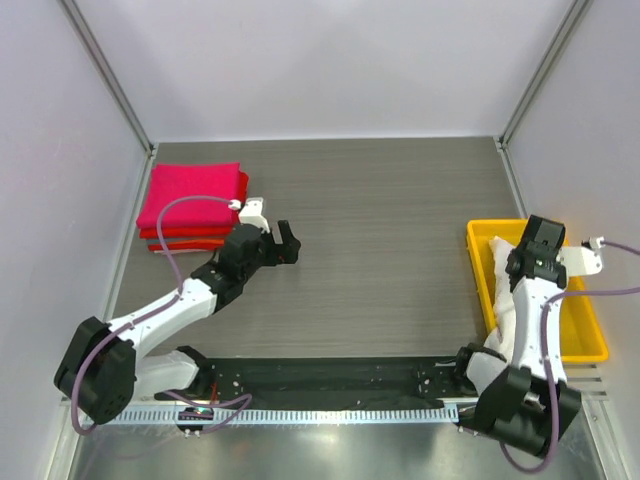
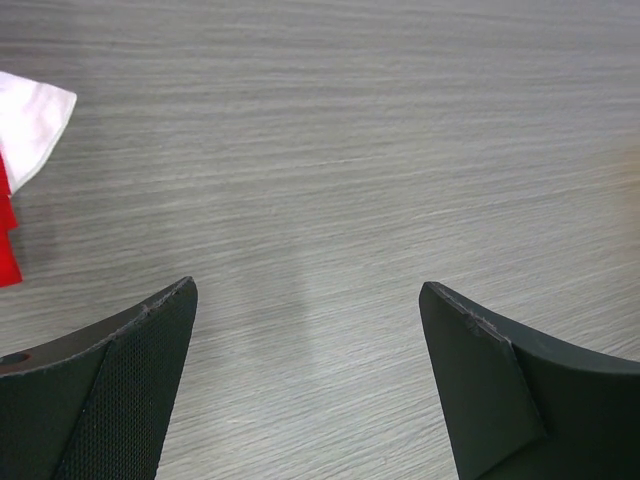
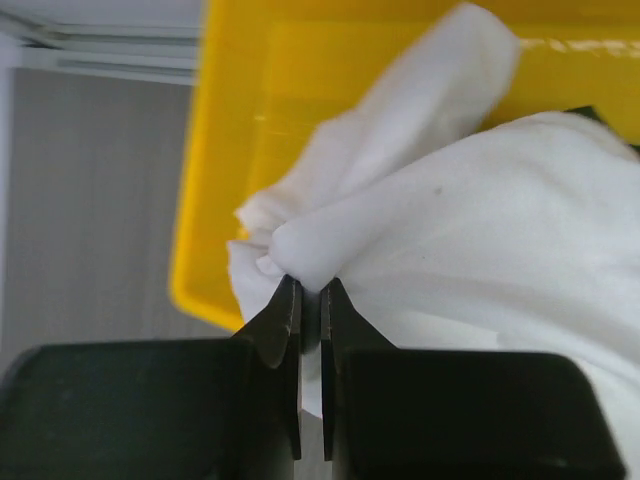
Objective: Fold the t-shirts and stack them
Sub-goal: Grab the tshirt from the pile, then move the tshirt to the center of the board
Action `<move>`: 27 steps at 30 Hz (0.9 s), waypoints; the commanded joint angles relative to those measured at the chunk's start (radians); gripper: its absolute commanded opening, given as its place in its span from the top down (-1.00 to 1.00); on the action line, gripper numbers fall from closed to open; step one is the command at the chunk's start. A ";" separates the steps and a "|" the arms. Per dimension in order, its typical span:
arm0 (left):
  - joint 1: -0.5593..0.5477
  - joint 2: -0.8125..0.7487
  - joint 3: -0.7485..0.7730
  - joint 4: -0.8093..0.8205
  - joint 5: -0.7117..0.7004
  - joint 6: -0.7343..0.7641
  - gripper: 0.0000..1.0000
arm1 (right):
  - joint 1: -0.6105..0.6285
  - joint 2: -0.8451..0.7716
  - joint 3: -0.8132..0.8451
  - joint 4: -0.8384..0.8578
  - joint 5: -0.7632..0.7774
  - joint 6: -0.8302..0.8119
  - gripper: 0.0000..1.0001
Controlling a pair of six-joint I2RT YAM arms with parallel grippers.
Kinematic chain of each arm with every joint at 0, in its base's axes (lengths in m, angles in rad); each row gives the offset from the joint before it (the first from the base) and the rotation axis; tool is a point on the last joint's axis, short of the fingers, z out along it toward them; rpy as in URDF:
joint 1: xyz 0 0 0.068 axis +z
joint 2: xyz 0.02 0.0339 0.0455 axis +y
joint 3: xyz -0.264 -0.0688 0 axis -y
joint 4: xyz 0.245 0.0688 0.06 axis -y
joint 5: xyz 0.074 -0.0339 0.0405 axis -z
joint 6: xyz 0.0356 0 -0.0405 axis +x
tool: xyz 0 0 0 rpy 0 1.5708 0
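A cream-white t-shirt (image 1: 505, 300) lies crumpled in the yellow tray (image 1: 480, 240) at the right. My right gripper (image 3: 311, 290) is shut on a bunched fold of that t-shirt (image 3: 450, 230), over the tray's far left corner. At the back left sits a stack of folded t-shirts, magenta-pink (image 1: 195, 195) on top of red (image 1: 185, 243). My left gripper (image 1: 287, 243) hovers open over bare table just right of the stack. In the left wrist view its fingers (image 2: 110, 390) stand wide apart, with a red edge (image 2: 8, 250) and a white cloth corner (image 2: 30, 125) at the left.
The yellow tray (image 3: 225, 150) stands at the table's right edge. Grey walls enclose the table on three sides. A metal rail (image 1: 320, 410) runs along the near edge between the arm bases.
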 commanded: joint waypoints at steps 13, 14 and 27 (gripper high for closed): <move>-0.002 -0.040 0.010 0.018 -0.048 0.006 -0.84 | 0.996 0.385 1.169 -0.218 0.143 -0.352 0.98; -0.002 -0.043 0.008 0.014 -0.057 0.008 -0.84 | 1.016 0.406 1.199 -0.220 0.129 -0.363 0.98; -0.001 -0.021 0.043 -0.075 -0.184 -0.008 -0.96 | 1.015 0.344 0.667 -0.151 0.198 -0.294 -0.93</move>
